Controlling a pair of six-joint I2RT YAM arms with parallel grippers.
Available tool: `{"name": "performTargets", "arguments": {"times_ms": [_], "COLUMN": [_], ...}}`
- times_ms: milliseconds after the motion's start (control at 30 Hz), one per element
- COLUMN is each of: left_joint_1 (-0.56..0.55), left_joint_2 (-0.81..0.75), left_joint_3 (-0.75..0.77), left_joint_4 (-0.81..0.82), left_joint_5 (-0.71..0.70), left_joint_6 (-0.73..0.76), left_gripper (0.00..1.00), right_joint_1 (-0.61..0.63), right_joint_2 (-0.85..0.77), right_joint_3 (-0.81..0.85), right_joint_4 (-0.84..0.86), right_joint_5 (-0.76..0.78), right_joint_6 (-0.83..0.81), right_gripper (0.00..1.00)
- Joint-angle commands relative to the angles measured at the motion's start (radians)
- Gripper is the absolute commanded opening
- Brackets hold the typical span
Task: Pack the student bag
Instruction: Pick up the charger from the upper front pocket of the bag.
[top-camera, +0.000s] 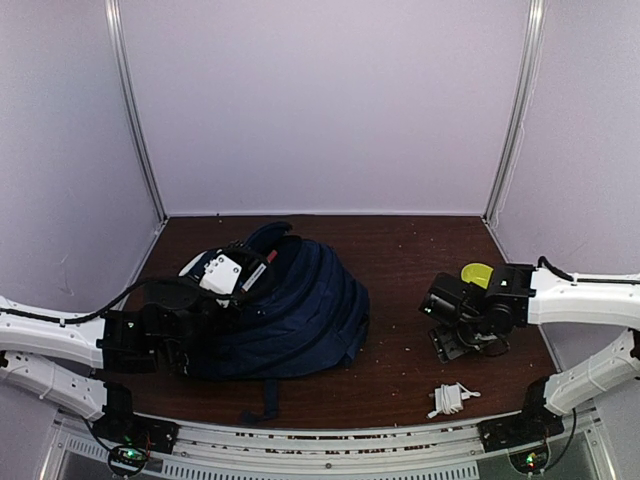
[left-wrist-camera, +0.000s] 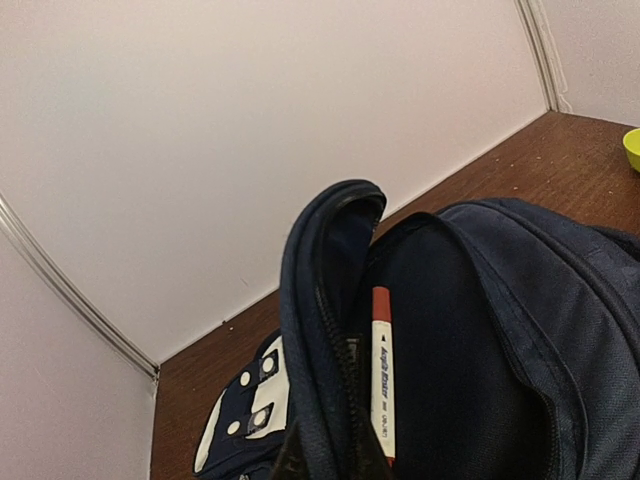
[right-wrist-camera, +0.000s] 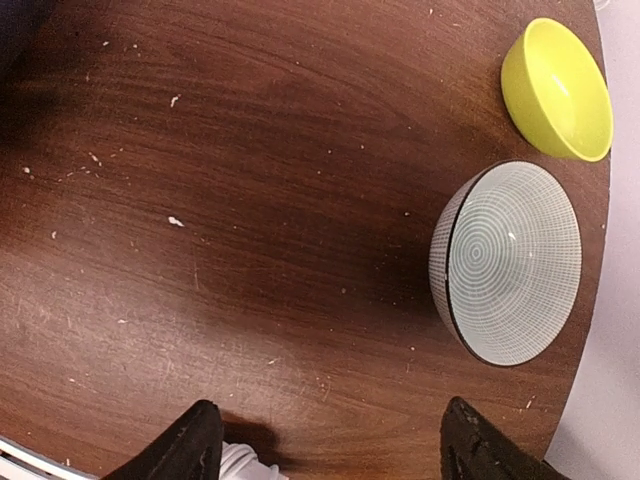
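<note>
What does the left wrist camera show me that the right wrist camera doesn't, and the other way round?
Only the left wrist: the student bag with its main opening gaping, a red-capped white marker standing inside it, and the white buckle patches on the flap.
Only the right wrist: a ring-patterned bowl and the right claw, open with nothing between its fingers.
Both: the yellow bowl, cut off at the left wrist view's right edge, and the brown wooden table.
</note>
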Motion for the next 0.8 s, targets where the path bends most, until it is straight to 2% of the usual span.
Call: {"name": "performTargets", "arguments": {"times_ms": [0, 133, 167, 200, 233, 367, 433, 567, 767], "left_joint_1": [0.012, 0.012, 0.012, 0.013, 0.014, 0.014, 0.014, 0.015, 0.018], "left_joint_2": [-0.004, -0.003, 0.0, 0.003, 0.006, 0.009, 0.004, 0.011, 0.022], "left_joint_3": [0.034, 0.024, 0.026, 0.028, 0.032, 0.044, 0.037, 0.036, 0.055], "left_joint_4": [0.091, 0.106, 0.106, 0.105, 0.102, 0.086, 0.094, 0.098, 0.087], "left_joint_5": [-0.022, -0.021, -0.016, -0.013, -0.01, -0.01, -0.012, -0.002, 0.018], "left_joint_6": [0.009, 0.009, 0.01, 0.012, 0.016, 0.021, 0.016, 0.012, 0.012], "left_gripper": [0.0, 0.0, 0.0, 0.0, 0.0, 0.0, 0.0, 0.0, 0.0], "right_joint_1": [0.001, 0.001, 0.0, 0.001, 0.001, -0.001, -0.001, 0.0, -0.001], "right_joint_2": [-0.053, -0.09, -0.106, -0.125, -0.148, -0.253, -0.312, -0.438, -0.559], "right_joint_3": [-0.048, -0.016, 0.0, 0.002, -0.008, -0.082, -0.126, -0.187, -0.266], "right_joint_4": [-0.027, -0.09, -0.097, -0.088, -0.059, 0.046, 0.04, 0.076, 0.031], "right_joint_5": [0.024, 0.147, 0.207, 0.239, 0.254, 0.225, 0.238, 0.149, 0.058], "right_joint_6": [0.07, 0.129, 0.142, 0.159, 0.164, 0.226, 0.287, 0.253, 0.396], "right_gripper": [0.78, 0.81, 0.85, 0.96, 1.0, 1.0, 1.0, 1.0, 0.99]}}
